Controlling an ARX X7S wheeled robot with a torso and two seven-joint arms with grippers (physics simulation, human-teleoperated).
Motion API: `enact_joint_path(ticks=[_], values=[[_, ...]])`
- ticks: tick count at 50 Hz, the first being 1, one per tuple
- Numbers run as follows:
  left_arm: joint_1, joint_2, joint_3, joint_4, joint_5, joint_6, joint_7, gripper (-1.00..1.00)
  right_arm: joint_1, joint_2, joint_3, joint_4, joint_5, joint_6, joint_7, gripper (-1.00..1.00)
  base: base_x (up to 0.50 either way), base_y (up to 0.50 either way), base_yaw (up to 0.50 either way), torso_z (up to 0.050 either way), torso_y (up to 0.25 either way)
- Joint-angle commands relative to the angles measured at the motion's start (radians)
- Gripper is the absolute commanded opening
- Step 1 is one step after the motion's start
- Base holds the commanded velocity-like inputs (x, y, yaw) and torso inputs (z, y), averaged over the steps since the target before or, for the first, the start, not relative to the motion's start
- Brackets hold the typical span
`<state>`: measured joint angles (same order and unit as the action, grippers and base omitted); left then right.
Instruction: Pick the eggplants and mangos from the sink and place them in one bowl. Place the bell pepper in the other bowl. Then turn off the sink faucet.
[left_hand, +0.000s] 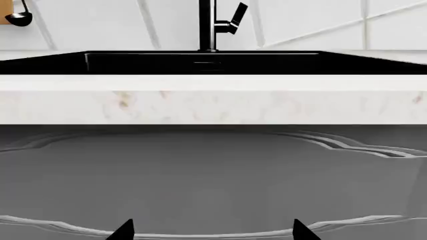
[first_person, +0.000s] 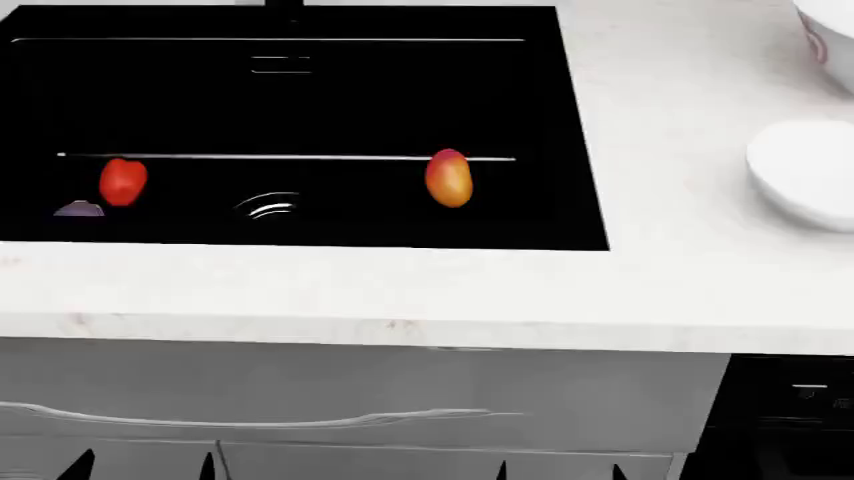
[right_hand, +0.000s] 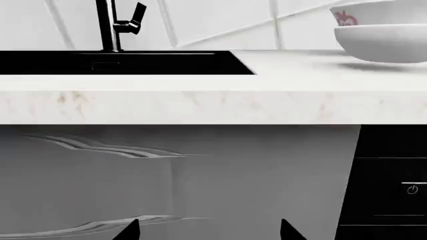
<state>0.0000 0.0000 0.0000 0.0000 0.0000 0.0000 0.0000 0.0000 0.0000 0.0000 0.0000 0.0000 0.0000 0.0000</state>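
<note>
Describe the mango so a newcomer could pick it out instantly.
Look into the black sink in the head view. Right of the round drain lies the mango, an orange-yellow oval. The bell pepper at the far left is all red.

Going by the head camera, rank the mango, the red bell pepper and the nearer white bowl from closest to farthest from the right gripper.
1. mango: in the sink, right of the drain, up and left of the right gripper.
2. nearer white bowl: on the counter, off to the right; too close to the mango to call firmly.
3. bell pepper: far left of the sink, clearly farthest.

White countertop (first_person: 400, 290), grey cabinets (first_person: 360, 390)
</note>
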Motion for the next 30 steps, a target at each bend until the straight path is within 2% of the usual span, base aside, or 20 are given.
enact_joint_path(ticks=[1, 21, 24, 30], values=[[0.000, -0.015, 0.019, 0.001, -0.017, 0.002, -0.019, 1.00, -0.002, 0.016, -0.025, -0.001, 0.015, -0.012, 0.015, 1.00, 0.00, 0.00, 0.00, 0.000, 0.000], [0.007, -0.062, 0.072, 0.014, -0.058, 0.018, -0.080, 1.00, -0.007, 0.069, -0.099, -0.013, 0.025, -0.027, 0.074, 1.00, 0.00, 0.00, 0.00, 0.000, 0.000], [0.004, -0.061, 0.081, 0.015, -0.056, 0.012, -0.092, 1.00, -0.008, 0.073, -0.103, -0.016, 0.029, -0.029, 0.078, 1.00, 0.00, 0.16, 0.00, 0.000, 0.000], [0.006, -0.073, 0.093, 0.016, -0.059, 0.017, -0.100, 1.00, -0.008, 0.081, -0.111, -0.019, 0.032, -0.036, 0.090, 1.00, 0.04, 0.48, 0.00, 0.000, 0.000]])
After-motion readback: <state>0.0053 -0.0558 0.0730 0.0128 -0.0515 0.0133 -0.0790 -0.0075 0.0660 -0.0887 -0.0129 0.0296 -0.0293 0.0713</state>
